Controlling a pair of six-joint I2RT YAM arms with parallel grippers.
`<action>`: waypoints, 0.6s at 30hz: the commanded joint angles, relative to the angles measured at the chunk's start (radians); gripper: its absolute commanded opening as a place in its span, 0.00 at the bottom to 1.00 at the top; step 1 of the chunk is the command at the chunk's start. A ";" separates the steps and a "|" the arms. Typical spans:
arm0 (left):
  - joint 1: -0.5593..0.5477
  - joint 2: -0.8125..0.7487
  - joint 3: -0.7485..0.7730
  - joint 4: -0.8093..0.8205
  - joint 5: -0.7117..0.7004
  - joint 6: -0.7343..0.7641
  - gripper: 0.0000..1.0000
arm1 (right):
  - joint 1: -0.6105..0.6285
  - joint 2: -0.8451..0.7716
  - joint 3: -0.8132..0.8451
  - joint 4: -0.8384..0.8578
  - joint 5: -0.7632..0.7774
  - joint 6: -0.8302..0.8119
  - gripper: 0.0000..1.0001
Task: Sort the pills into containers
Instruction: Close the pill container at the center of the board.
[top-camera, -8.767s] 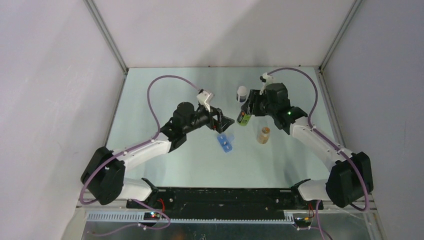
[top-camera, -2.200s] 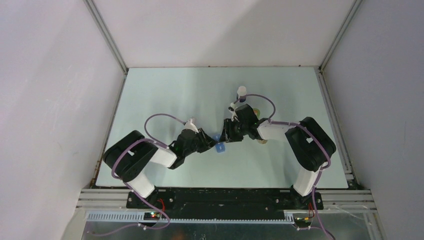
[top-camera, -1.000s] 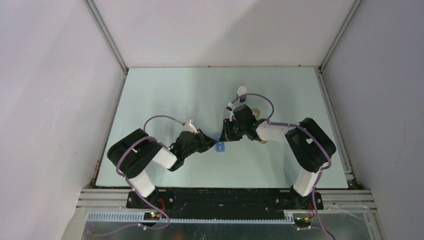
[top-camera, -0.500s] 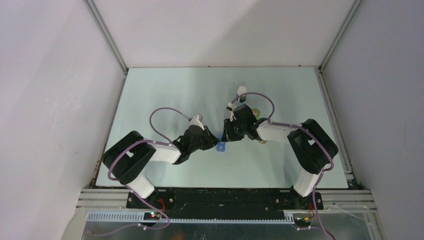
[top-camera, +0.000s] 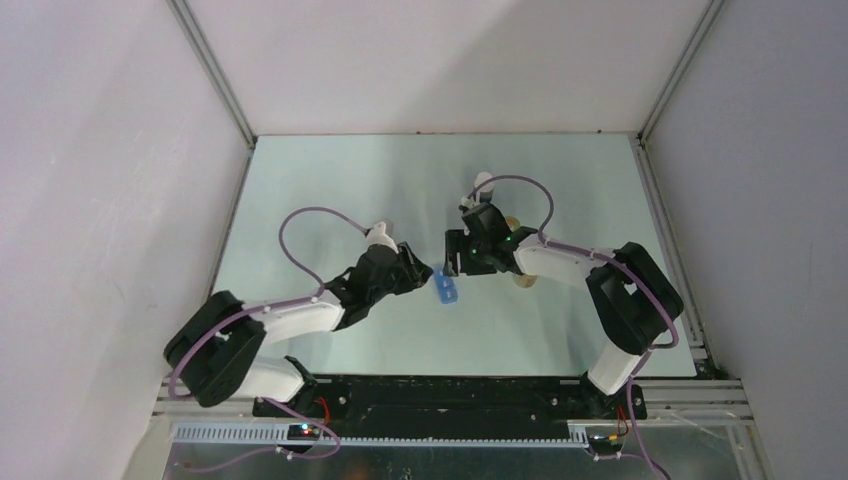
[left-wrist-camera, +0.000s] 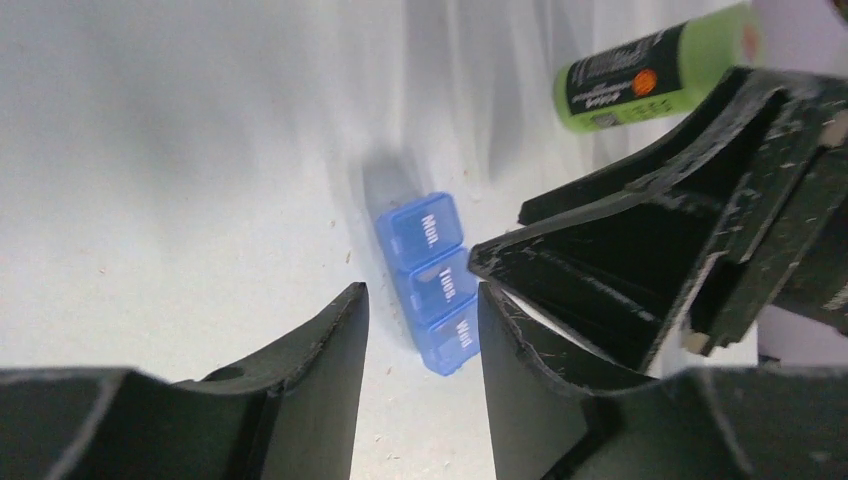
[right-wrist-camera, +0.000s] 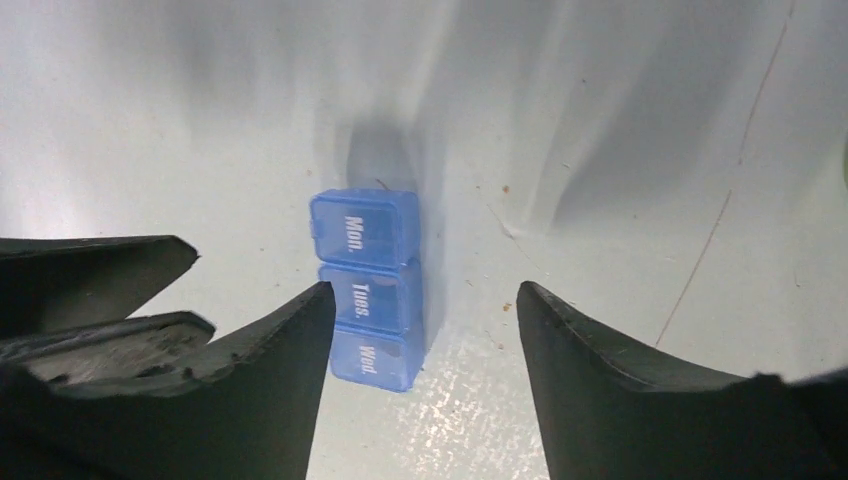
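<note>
A blue pill organizer (top-camera: 447, 290) lies flat on the table with its Mon, Tues and Wed lids shut (left-wrist-camera: 435, 285). No pills show. My left gripper (left-wrist-camera: 422, 290) is open, its fingertips just short of the organizer's Wed end, with nothing between them. My right gripper (right-wrist-camera: 423, 290) is open wider, and the organizer (right-wrist-camera: 368, 285) lies below its fingertips. From above, the left gripper (top-camera: 425, 275) and the right gripper (top-camera: 452, 265) face each other over the organizer.
A green bottle (left-wrist-camera: 650, 70) stands upright beyond the organizer. An amber bottle (top-camera: 522, 279) stands just in front of the right arm's wrist. A white-capped bottle (top-camera: 484, 184) stands farther back. Grey walls close in the table on three sides.
Both grippers are opening. The left gripper, shut a second ago, has pulled back a little to the left. The organizer stays flat on the table.
</note>
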 joint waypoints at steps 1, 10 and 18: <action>0.002 -0.117 -0.010 -0.045 -0.117 0.002 0.51 | 0.050 -0.015 0.088 -0.041 0.118 -0.001 0.75; 0.008 -0.337 -0.074 -0.166 -0.318 -0.020 0.73 | 0.128 0.113 0.212 -0.112 0.229 -0.076 0.82; 0.008 -0.430 -0.092 -0.281 -0.448 -0.018 0.99 | 0.147 0.197 0.295 -0.158 0.273 -0.087 0.72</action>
